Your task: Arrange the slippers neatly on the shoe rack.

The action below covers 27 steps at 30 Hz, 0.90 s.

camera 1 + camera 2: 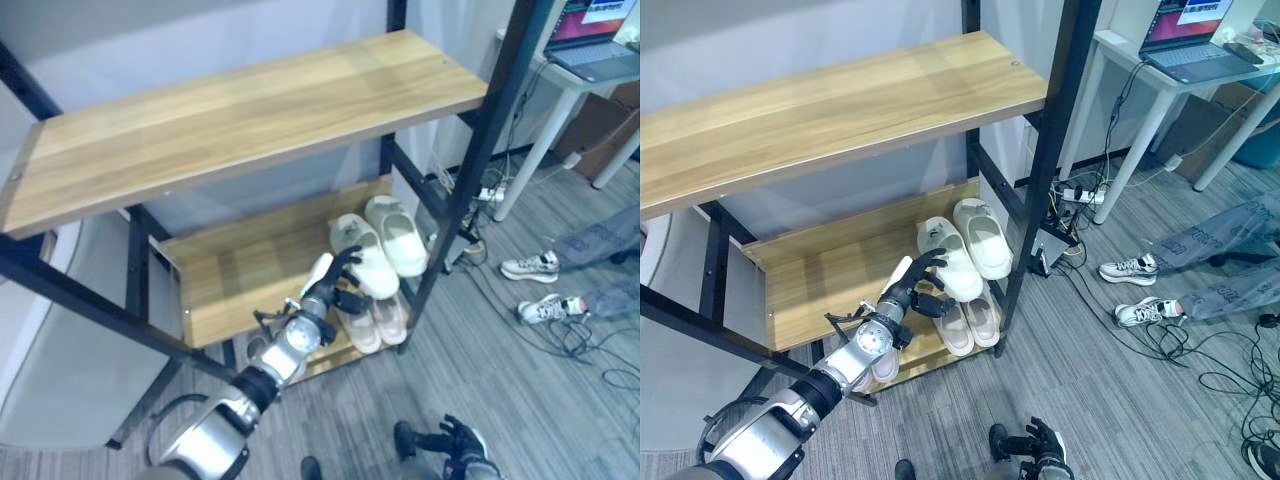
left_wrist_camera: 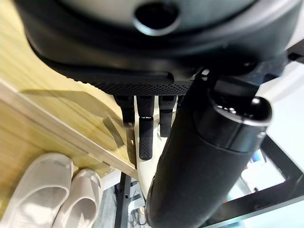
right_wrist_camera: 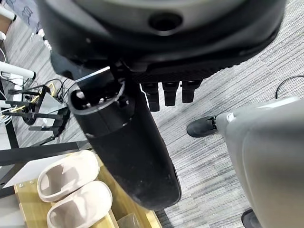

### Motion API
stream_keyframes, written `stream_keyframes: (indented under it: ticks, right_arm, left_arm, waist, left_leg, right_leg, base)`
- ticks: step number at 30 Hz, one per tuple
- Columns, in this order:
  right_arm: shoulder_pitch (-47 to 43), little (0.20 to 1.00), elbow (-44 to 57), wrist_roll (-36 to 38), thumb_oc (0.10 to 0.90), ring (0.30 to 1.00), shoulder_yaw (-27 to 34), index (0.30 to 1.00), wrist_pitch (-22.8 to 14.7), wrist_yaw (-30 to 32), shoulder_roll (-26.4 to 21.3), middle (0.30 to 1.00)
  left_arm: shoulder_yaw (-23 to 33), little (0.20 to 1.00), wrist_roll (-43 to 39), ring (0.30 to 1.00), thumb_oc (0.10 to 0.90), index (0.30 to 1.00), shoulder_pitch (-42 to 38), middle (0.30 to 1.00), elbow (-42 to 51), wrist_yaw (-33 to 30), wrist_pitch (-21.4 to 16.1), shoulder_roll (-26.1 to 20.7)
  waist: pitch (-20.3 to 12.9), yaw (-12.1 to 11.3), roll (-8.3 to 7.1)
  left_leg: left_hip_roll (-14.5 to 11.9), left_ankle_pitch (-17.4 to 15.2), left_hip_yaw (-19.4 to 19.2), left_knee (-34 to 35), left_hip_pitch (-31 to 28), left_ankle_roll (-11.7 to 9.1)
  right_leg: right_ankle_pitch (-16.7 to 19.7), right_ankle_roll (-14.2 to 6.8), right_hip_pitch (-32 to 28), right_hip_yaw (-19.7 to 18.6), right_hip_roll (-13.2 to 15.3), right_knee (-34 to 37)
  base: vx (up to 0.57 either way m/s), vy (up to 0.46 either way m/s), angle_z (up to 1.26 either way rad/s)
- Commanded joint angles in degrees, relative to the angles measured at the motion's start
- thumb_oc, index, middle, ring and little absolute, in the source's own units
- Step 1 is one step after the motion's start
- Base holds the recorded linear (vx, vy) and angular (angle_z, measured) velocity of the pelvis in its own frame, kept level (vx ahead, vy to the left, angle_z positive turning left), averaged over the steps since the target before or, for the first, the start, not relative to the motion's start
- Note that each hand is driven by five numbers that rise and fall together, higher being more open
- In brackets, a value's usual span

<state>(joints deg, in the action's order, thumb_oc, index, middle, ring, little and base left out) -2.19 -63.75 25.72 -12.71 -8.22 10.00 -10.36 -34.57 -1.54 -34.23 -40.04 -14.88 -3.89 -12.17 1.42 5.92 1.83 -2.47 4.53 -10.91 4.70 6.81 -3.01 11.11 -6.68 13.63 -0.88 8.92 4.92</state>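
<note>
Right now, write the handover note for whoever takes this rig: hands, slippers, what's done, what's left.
Left hand: reaching into the middle shelf, fingers curled round a white slipper at the shelf's front edge.
Right hand: idle, low by the floor; open and empty.
Slippers: cream pair side by side on the middle shelf at its right end; pinkish pair side by side on the bottom shelf just below.
Done: two pairs placed.
Left: set the held white slipper down neatly, probably beside the cream pair, then release.
</note>
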Motion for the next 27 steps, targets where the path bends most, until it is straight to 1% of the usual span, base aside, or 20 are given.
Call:
stream_keyframes:
  ticks: [1,5,10,15,16,20,21,23,27]
  right_arm:
    - [-3.4,0.9,0.3,0.9,0.8,0.9,-1.0,0.9,-2.2,0.0,-3.2,0.9]
    - [-4.2,0.9,0.1,0.7,0.8,0.9,-1.7,0.9,-2.2,-0.2,-3.4,0.9]
    - [-5.1,0.9,0.4,0.6,0.8,0.9,-2.4,0.9,-2.3,-0.3,-4.0,0.9]
    - [-5.6,0.9,0.2,0.6,0.8,0.9,-2.7,0.9,-2.5,-0.5,-4.3,0.9]
    - [-5.7,0.9,0.0,0.4,0.8,0.9,-3.0,0.9,-2.5,-0.5,-4.3,0.9]
    - [-5.7,0.9,-0.1,0.2,0.8,0.9,-3.3,0.9,-2.6,-0.7,-4.4,0.9]
    - [-5.6,0.9,-0.1,0.1,0.8,0.9,-3.2,0.9,-2.7,-0.7,-4.5,0.9]
    - [-5.1,0.9,0.0,0.0,0.8,0.9,-3.2,0.9,-2.9,-0.7,-4.4,0.9]
    - [-4.6,0.9,-0.1,-0.2,0.8,0.9,-3.2,0.9,-3.1,-0.8,-4.4,0.9]
  left_arm:
    - [0.3,0.9,2.2,0.9,0.8,0.9,-12.3,0.9,-4.2,0.2,-3.9,8.6]
    - [-0.4,0.9,3.7,0.9,0.8,0.9,-14.7,0.9,-8.0,-0.3,-3.4,9.8]
    - [-0.1,0.9,3.7,0.9,0.8,0.9,-19.0,0.9,-10.8,-1.3,-3.0,9.8]
    - [-0.1,0.9,5.0,0.9,0.8,0.9,-23.6,0.9,-13.3,-2.1,-2.6,8.4]
    - [0.0,0.9,5.3,0.9,0.8,0.9,-25.8,0.9,-14.4,-2.4,-2.3,7.9]
    - [-0.1,0.9,5.7,0.9,0.8,0.9,-28.0,0.9,-15.5,-2.6,-2.1,6.9]
    - [0.2,0.9,5.4,0.9,0.8,0.9,-29.7,0.9,-15.4,-2.9,-2.1,5.7]
    - [0.1,0.9,6.2,0.9,0.8,0.9,-30.8,0.9,-15.0,-3.1,-2.0,4.9]
    - [-0.2,0.9,7.6,0.9,0.8,0.9,-32.2,0.9,-15.0,-3.5,-2.0,4.1]
  waist:
    - [1.1,0.8,3.34]
    - [1.3,1.2,2.97]
    - [1.8,1.5,2.77]
    - [2.0,1.7,2.45]
    - [2.1,1.7,2.27]
    - [2.1,1.8,2.19]
    - [2.2,1.7,2.17]
    - [2.2,1.6,2.16]
    - [2.0,1.6,1.99]
  left_leg:
    - [1.0,-4.9,4.1,0.3,0.0,0.7]
    - [0.9,-4.9,4.1,0.3,0.6,0.7]
    - [0.8,-4.6,3.8,0.3,2.1,0.6]
    - [0.5,-4.2,3.6,0.3,3.7,0.5]
    - [0.4,-3.9,3.5,0.3,4.4,0.5]
    - [0.3,-3.7,3.3,0.3,5.1,0.5]
    - [0.2,-3.6,3.4,0.3,5.4,0.5]
    - [0.2,-3.6,3.5,0.3,5.5,0.5]
    - [0.0,-3.7,3.5,0.3,5.2,0.5]
  right_leg:
    - [-8.6,-0.7,-2.7,5.6,-3.7,-1.2]
    - [-8.3,-0.8,-2.0,5.5,-3.7,-0.9]
    - [-7.7,-0.9,-0.2,5.1,-3.7,-0.8]
    - [-7.2,-1.1,1.5,4.8,-3.6,-0.8]
    - [-7.1,-1.1,2.1,4.8,-3.5,-0.8]
    - [-7.0,-1.1,2.7,4.7,-3.5,-0.8]
    - [-7.0,-1.1,3.1,4.7,-3.6,-0.8]
    - [-7.1,-1.1,3.3,4.7,-3.6,-0.9]
    - [-7.4,-1.0,2.9,4.9,-3.7,-1.0]
  base:
    - [0.0,0.0,0.0]
    - [0.0,0.0,0.0]
    - [0.0,0.0,0.0]
    - [0.0,0.0,0.01]
    - [0.0,0.0,0.0]
    - [0.0,0.0,0.0]
    - [0.0,0.0,0.0]
    - [0.0,0.0,-0.03]
    - [0.03,0.001,-0.11]
